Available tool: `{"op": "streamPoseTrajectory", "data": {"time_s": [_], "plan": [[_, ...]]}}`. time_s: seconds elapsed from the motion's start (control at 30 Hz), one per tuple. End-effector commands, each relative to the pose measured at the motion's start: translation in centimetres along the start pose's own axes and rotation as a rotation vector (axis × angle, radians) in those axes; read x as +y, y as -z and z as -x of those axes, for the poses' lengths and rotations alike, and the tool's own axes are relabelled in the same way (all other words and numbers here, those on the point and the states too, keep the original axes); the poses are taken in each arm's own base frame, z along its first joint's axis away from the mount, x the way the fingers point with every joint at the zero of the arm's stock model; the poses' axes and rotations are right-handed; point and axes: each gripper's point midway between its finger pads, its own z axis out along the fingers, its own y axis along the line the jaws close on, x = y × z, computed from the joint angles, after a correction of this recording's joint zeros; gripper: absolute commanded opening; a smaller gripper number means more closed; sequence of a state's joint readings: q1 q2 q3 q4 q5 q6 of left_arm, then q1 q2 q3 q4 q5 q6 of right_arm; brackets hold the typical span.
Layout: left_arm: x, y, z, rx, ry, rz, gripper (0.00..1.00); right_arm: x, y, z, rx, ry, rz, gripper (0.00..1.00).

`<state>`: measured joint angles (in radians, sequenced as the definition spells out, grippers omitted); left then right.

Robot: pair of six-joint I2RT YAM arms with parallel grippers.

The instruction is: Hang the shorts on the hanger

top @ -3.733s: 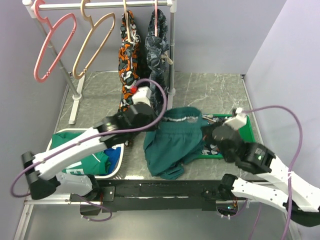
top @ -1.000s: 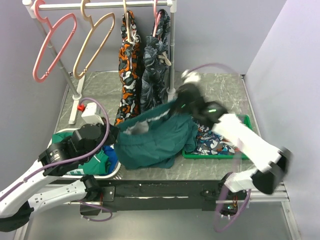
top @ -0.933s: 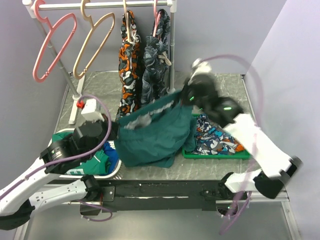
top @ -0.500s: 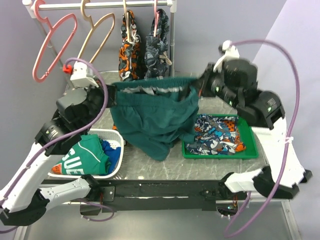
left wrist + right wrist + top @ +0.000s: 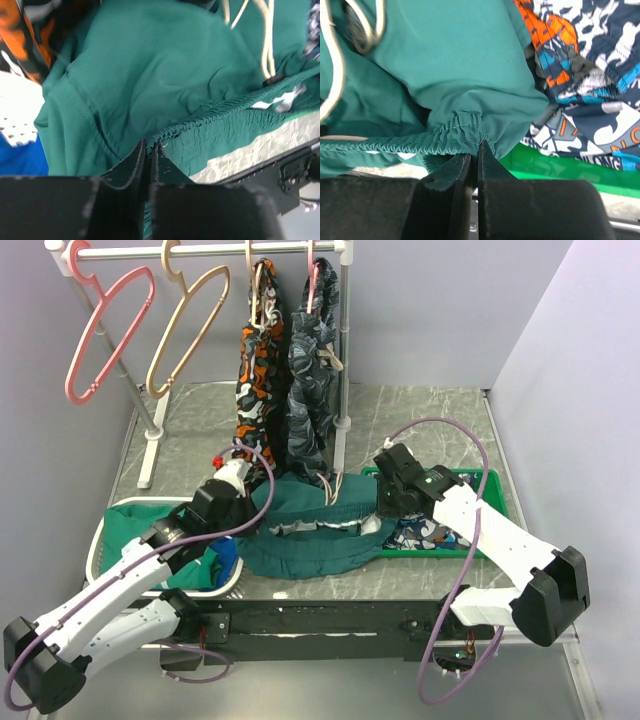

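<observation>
The shorts (image 5: 320, 540) lie slumped along the table's (image 5: 420, 430) near edge, between the white basket (image 5: 100, 540) and the green tray (image 5: 485, 480). They are well apart from the tan hanger (image 5: 185, 325) on the rail at the far left corner.

I judge that a lift could fail: both holds sit at the very fingertips, so the waistband may slip out.

The left gripper (image 5: 150, 145) is pressed together, pinching the gathered waistband. The right gripper (image 5: 474, 150) is closed too, with its tips pinching the waistband.
</observation>
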<state>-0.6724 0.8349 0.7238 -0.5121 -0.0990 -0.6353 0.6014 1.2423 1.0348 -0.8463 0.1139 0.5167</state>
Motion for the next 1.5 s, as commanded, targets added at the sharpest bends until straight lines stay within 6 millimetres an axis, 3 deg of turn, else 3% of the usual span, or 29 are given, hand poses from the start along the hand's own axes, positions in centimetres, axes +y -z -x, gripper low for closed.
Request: {"op": "streamPoseTrajectory", "data": {"time_s": [0.0,0.07,0.17,0.2,0.27,0.3,0.37,0.4,0.43,0.47,0.53,0.6,0.63,0.67,0.7,0.73,0.77,0.83,0.87,0.9,0.93,0.97,1.0,1.03,1.07,1.1,1.27,1.33,1.47], "plan": [[-3.5,1.5,4.6,-0.143,0.033,-0.142,0.17,-0.1,1.1,3.6,-0.135,-0.037,-0.009,0.10],[-3.8,2.1,5.0,-0.126,0.009,-0.143,0.30,0.3,1.4,4.1,-0.147,-0.037,0.006,0.11],[-5.8,4.8,7.0,-0.161,-0.033,-0.214,0.57,0.8,1.5,4.3,-0.152,-0.033,0.030,0.11],[-6.8,6.4,8.4,-0.200,-0.042,-0.251,0.66,0.9,1.5,4.4,-0.153,-0.031,0.040,0.11],[-8.6,9.8,10.7,-0.293,-0.056,-0.344,0.71,1.2,1.4,4.4,-0.155,-0.027,0.055,0.11],[-9.6,12.6,13.1,-0.379,-0.063,-0.374,0.76,1.2,1.4,4.4,-0.154,-0.023,0.054,0.11],[-9.1,15.3,16.4,-0.506,-0.073,-0.320,0.82,1.2,1.2,4.5,-0.150,-0.013,0.051,0.11],[-9.6,18.4,19.3,-0.605,-0.071,-0.315,0.85,1.3,1.3,4.6,-0.151,-0.015,0.050,0.11],[-9.5,18.3,20.7,-0.627,-0.078,-0.269,0.86,1.3,1.4,4.7,-0.150,-0.013,0.051,0.10],[-8.9,21.0,23.8,-0.734,-0.069,-0.198,0.87,1.4,1.4,4.7,-0.149,-0.010,0.054,0.10],[-9.0,21.1,26.5,-0.784,-0.090,-0.122,0.90,1.7,1.5,4.9,-0.153,-0.011,0.064,0.10],[-8.3,24.4,30.4,-0.933,-0.067,-0.034,0.93,1.9,1.7,4.9,-0.157,-0.007,0.077,0.10],[-8.5,23.4,31.4,-0.935,-0.081,0.004,0.94,2.0,1.8,4.9,-0.156,-0.004,0.081,0.09],[-8.8,24.9,33.0,-0.982,-0.078,0.009,0.94,2.2,1.9,4.9,-0.158,-0.001,0.088,0.09],[-8.3,25.0,34.2,-0.997,-0.078,0.035,0.93,2.2,1.9,4.8,-0.154,0.005,0.090,0.09],[-8.2,22.7,34.9,-0.949,-0.099,0.060,0.93,2.2,1.9,4.7,-0.152,0.009,0.090,0.09],[-7.2,23.9,36.7,-0.988,-0.075,0.084,0.91,2.2,2.0,4.7,-0.154,0.013,0.091,0.09],[-6.7,21.6,37.9,-0.938,-0.103,0.067,0.89,2.1,2.0,4.6,-0.157,0.018,0.091,0.09],[-4.9,22.2,39.1,-0.967,-0.081,0.113,0.89,2.2,2.2,4.5,-0.159,0.022,0.097,0.09],[-5.4,21.6,39.4,-0.941,-0.116,0.044,0.90,2.3,2.2,4.5,-0.159,0.024,0.106,0.09],[-4.4,20.2,40.3,-0.915,-0.114,0.037,0.89,2.3,2.3,4.5,-0.160,0.026,0.110,0.09],[-4.2,20.6,41.1,-0.923,-0.093,0.002,0.89,2.4,2.2,4.4,-0.153,0.033,0.108,0.09],[-2.3,20.6,42.1,-0.919,-0.086,0.015,0.87,2.3,2.2,4.4,-0.152,0.035,0.104,0.09],[-1.9,18.5,42.4,-0.852,-0.092,-0.041,0.86,2.3,2.5,4.5,-0.149,0.042,0.098,0.08],[-1.2,19.1,43.1,-0.859,-0.086,-0.036,0.83,2.2,2.6,4.5,-0.146,0.047,0.093,0.08],[-0.2,17.7,43.6,-0.834,-0.082,-0.021,0.82,2.2,2.8,4.5,-0.147,0.052,0.093,0.08],[0.9,16.0,43.9,-0.772,-0.154,0.012,0.80,2.1,3.3,4.7,-0.158,0.067,0.093,0.08],[2.4,14.2,43.2,-0.713,-0.144,0.048,0.79,2.2,3.3,4.7,-0.156,0.069,0.092,0.08],[4.5,13.0,42.3,-0.694,-0.132,0.123,0.72,2.6,3.6,4.8,-0.161,0.066,0.103,0.07]]}}
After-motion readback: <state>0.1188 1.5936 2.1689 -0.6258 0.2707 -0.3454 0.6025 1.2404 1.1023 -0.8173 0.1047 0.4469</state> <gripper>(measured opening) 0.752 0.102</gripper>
